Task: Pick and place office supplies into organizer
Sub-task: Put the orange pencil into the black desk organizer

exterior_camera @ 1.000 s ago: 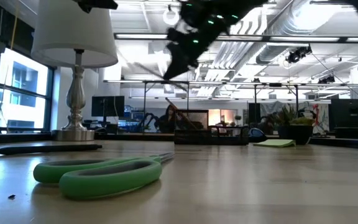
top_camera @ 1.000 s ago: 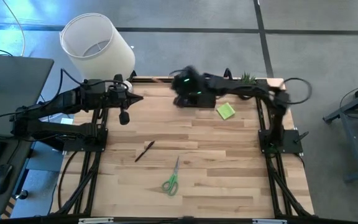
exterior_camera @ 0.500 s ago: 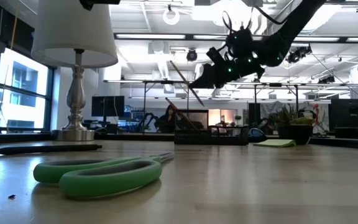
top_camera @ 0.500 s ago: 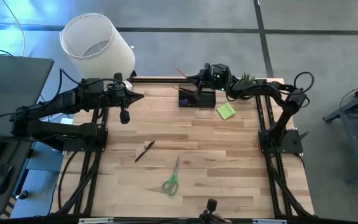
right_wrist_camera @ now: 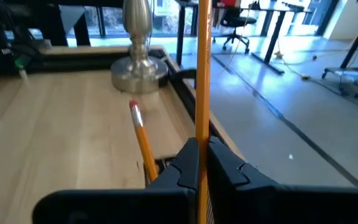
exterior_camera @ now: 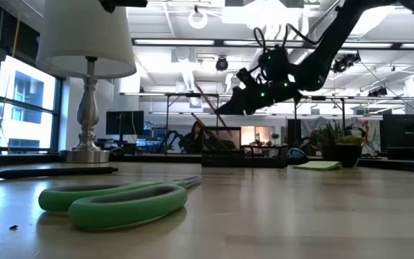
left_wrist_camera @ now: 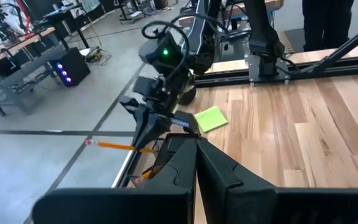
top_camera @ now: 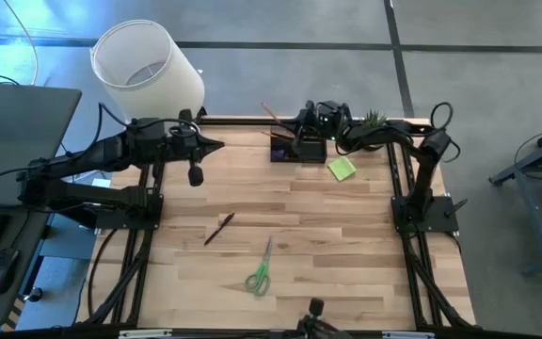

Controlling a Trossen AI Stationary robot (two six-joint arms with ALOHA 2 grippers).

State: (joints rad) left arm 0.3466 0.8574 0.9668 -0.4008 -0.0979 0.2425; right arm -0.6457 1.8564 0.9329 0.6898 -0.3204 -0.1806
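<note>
The black organizer (top_camera: 283,153) stands at the table's far edge, and one orange pencil (right_wrist_camera: 140,134) leans in it, eraser end up. My right gripper (top_camera: 293,130) hovers just above the organizer, shut on a second orange pencil (top_camera: 271,113). A lime-green sticky-note pad (top_camera: 342,168) lies to the right of the organizer. A dark pen (top_camera: 219,228) and green-handled scissors (top_camera: 259,273) lie flat mid-table. My left gripper (top_camera: 216,144) hangs shut and empty above the table's far left. My right gripper pinches the pencil's shaft (right_wrist_camera: 203,127) between its two fingers, coming almost level from the table's right. The pencil is lifted clear. Its long free part (exterior_camera: 204,96) slants up and away past the fingertips, ending in the eraser (left_wrist_camera: 89,142).
A white-shaded lamp (top_camera: 149,66) stands at the far left corner, its metal base (right_wrist_camera: 138,68) well to the organizer's left. A small potted plant (top_camera: 374,118) sits at the far right. Bare wood lies between the organizer and the pen.
My right gripper has come down a little to just over the organizer, carrying the pencil. It has tipped from slanting down to almost level, and the pencil has swung with it.
</note>
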